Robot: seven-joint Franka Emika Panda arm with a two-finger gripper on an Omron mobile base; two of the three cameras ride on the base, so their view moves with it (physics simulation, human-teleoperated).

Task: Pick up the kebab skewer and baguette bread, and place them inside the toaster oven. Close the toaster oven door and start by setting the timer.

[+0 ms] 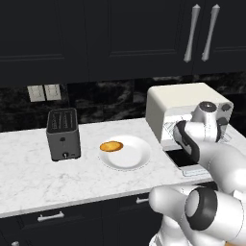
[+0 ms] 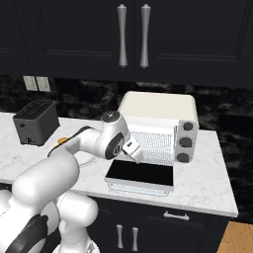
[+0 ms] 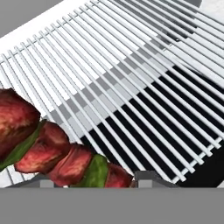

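Observation:
The kebab skewer (image 3: 52,153), dark red meat chunks with green pieces, lies slantwise between my gripper's (image 3: 98,180) fingertips, just over the wire rack (image 3: 144,87). The jaws stand fairly wide and rest against it. In the right base view my gripper (image 2: 138,156) reaches into the mouth of the cream-white toaster oven (image 2: 158,111), above its toaster oven door (image 2: 141,173), which lies folded down flat. The golden baguette bread (image 1: 111,146) rests on a white plate (image 1: 137,161) to the left of the toaster oven (image 1: 182,101).
A dark grey slot toaster (image 1: 63,133) stands at the left of the marble counter (image 1: 29,178). Three round knobs (image 2: 185,142) sit on the oven's right side. Dark cabinets with silver handles (image 2: 132,34) hang above.

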